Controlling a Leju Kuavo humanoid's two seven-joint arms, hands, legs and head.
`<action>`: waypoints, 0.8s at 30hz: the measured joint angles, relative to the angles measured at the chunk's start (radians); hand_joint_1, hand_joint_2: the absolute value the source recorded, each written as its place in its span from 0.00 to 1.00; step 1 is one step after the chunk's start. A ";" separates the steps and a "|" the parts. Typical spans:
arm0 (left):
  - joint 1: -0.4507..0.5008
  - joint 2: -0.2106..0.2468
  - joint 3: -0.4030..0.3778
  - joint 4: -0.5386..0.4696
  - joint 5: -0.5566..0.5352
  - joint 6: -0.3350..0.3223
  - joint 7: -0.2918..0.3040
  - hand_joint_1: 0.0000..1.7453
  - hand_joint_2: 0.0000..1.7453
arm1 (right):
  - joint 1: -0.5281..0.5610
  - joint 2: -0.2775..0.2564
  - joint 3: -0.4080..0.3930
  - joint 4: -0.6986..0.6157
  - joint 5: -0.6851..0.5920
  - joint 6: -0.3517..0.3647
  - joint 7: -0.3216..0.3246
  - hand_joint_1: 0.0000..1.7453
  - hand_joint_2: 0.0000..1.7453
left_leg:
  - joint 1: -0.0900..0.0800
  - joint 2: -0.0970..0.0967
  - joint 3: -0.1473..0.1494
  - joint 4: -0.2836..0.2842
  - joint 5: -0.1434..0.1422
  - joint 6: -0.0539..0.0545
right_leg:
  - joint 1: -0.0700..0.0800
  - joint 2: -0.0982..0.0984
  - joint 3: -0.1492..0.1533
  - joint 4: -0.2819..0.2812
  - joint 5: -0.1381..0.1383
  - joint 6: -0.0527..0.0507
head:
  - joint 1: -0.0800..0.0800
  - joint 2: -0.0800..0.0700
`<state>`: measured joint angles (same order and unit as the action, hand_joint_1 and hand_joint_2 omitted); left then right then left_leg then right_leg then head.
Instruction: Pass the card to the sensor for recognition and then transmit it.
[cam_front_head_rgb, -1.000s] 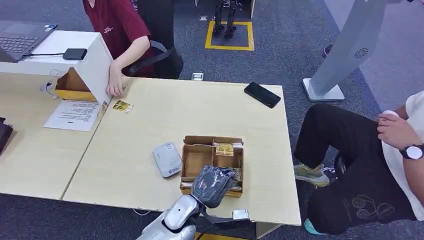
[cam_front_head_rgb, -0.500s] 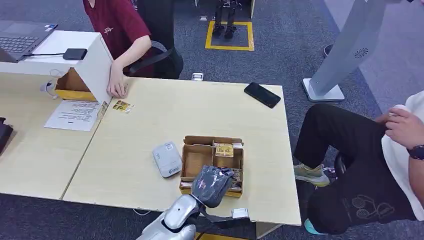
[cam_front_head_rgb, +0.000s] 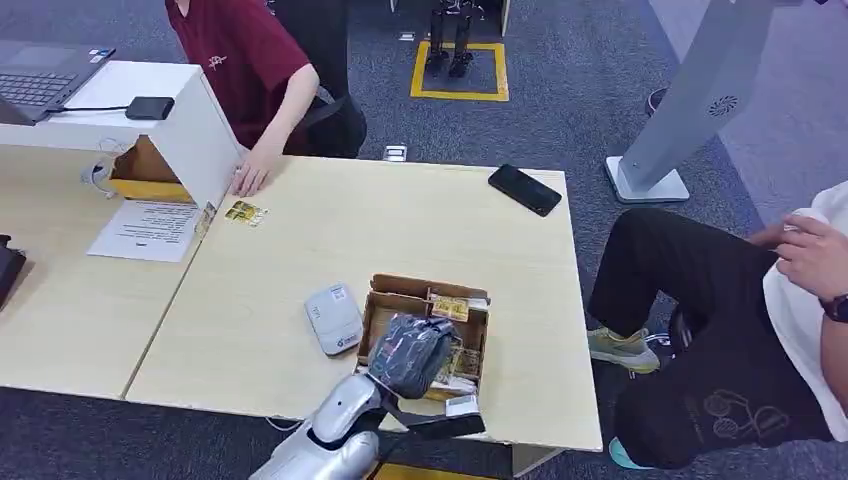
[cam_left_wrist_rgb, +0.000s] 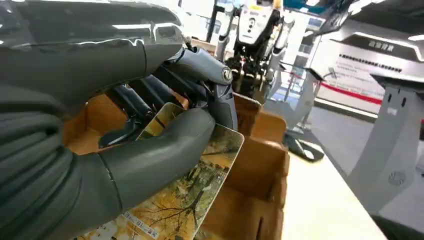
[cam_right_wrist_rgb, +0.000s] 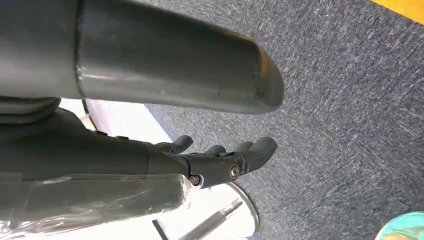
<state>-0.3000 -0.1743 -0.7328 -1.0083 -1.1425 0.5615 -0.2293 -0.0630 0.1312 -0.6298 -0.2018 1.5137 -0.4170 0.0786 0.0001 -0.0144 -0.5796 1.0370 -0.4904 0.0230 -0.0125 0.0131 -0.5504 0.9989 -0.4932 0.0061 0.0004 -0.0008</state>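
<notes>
Head view: the left hand (cam_front_head_rgb: 408, 355) sits over the cardboard box (cam_front_head_rgb: 382, 312) near the front edge of the table (cam_front_head_rgb: 330, 225). Its grey cover hides the fingers and whatever they hold. The white sensor (cam_front_head_rgb: 333, 318) lies just beside the box, on the side toward the robot's left. A phone (cam_front_head_rgb: 524, 189) lies at the far corner; a person's hand (cam_front_head_rgb: 250, 179) rests on the far edge by the loose cards (cam_front_head_rgb: 245, 212).

Left wrist view: the left hand (cam_left_wrist_rgb: 165, 125) pinches a card (cam_left_wrist_rgb: 185, 192) printed with autumn trees, thumb (cam_left_wrist_rgb: 155, 157) pressed on its face, dark fingers behind. The card is tilted inside or just above the box (cam_left_wrist_rgb: 255, 165); whether it has cleared the compartment cannot be told.

Right wrist view: the right hand (cam_right_wrist_rgb: 220, 160) hangs over grey carpet, fingers loosely curled and apart, holding nothing.

Judgement: the step in hand is picking the card from the box. The next move calls for lifting it clear without loosening the pinch, then carrying it sideways over the sensor, face held flat and close.
</notes>
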 joint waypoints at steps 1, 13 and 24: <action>0.000 0.008 0.002 -0.013 0.003 -0.002 0.000 1.00 1.00 | 0.000 0.000 0.000 0.000 0.000 0.000 -0.001 0.00 0.00 | 0.000 0.000 0.000 0.000 0.000 0.000 | 0.000 0.000 0.000 0.000 0.000 0.000 | 0.000 0.000; 0.007 0.040 0.018 -0.079 0.018 -0.006 -0.002 1.00 1.00 | 0.000 0.000 -0.002 0.000 0.000 -0.002 -0.004 0.00 0.00 | 0.000 0.000 0.000 0.000 0.000 0.000 | 0.000 0.000 0.000 0.000 0.000 0.000 | 0.000 0.000; 0.012 0.056 0.048 -0.085 0.030 0.011 -0.002 1.00 1.00 | 0.000 0.000 -0.004 0.000 0.000 -0.002 -0.004 0.00 0.00 | 0.000 0.000 0.000 0.000 0.000 0.000 | 0.000 0.000 0.000 0.000 0.000 0.000 | 0.000 0.000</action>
<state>-0.2878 -0.1183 -0.6851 -1.0929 -1.1124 0.5730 -0.2308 -0.0630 0.1312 -0.6336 -0.2018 1.5137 -0.4185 0.0748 0.0002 -0.0145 -0.5796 1.0370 -0.4904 0.0230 -0.0125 0.0131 -0.5504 0.9989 -0.4932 0.0061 0.0000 -0.0008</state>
